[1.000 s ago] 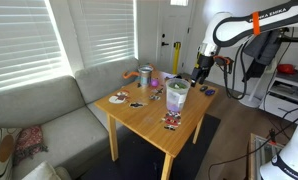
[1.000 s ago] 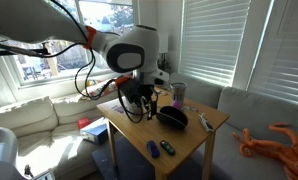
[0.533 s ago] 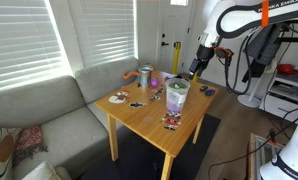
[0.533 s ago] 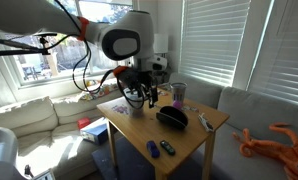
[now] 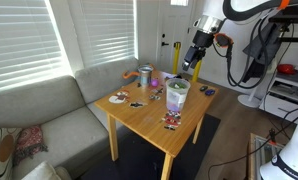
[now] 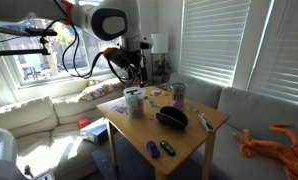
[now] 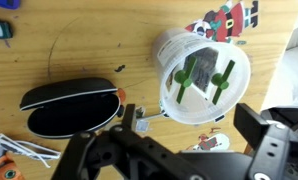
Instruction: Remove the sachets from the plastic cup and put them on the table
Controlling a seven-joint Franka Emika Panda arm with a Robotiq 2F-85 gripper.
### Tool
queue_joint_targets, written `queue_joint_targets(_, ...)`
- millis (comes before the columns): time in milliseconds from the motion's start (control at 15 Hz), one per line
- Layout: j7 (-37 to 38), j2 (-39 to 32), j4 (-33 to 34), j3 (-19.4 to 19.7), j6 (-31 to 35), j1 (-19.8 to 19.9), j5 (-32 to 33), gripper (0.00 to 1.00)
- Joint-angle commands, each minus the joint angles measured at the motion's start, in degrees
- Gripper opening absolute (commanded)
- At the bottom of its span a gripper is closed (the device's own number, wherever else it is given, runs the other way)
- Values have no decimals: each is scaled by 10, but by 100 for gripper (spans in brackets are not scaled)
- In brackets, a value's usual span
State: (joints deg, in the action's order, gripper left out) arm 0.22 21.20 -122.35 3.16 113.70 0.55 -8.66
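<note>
Gripper [image 7: 179, 150] is spread wide with nothing between the fingers. It hangs in the air above the table [image 7: 59, 55] and touches nothing. Plastic cup [image 7: 201, 78] stands upright on the table below it, just ahead of the fingertips in the wrist view. In an exterior view the cup [image 5: 176, 95] sits well below the gripper [image 5: 192, 55]. Sachets [image 7: 199, 70] are inside the cup, leaning on its wall. Black oval case [image 7: 71, 108] lies on the table beside the cup.

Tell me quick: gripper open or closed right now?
Gripper: open, holding nothing; the sachets are in the cup.
</note>
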Motion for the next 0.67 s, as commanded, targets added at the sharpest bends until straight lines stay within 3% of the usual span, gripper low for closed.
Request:
queue_joint_targets(0, 8, -40, 33, -2, -39, -9, -34, 100)
queue_joint_targets(600, -19, -61, 37, 5, -56, -10, -105, 100)
